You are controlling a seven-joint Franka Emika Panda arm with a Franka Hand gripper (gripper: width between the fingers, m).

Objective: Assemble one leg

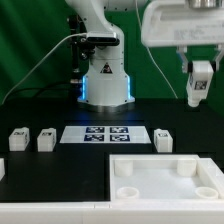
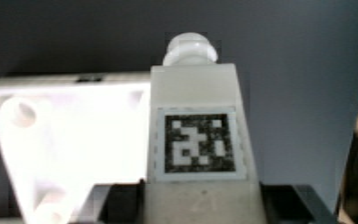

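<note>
You are gripping 1 leg (image 2: 197, 120), the gripper's (image 1: 199, 92) jaws pinching it aloft over the table. It is not touching the socketed board (image 1: 165, 165) (3 spare legs (image 1: 46, 140) are lying beside the marker board (image 1: 107, 133)). By my judgement, seating is remaining.

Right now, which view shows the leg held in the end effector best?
Wrist view. The leg fills the frame: marker tag face-on, round peg at its far end, near end between the end effector fingers. The exterior view shows it only small, up in the air at that view's right, tag unreadable.
</note>
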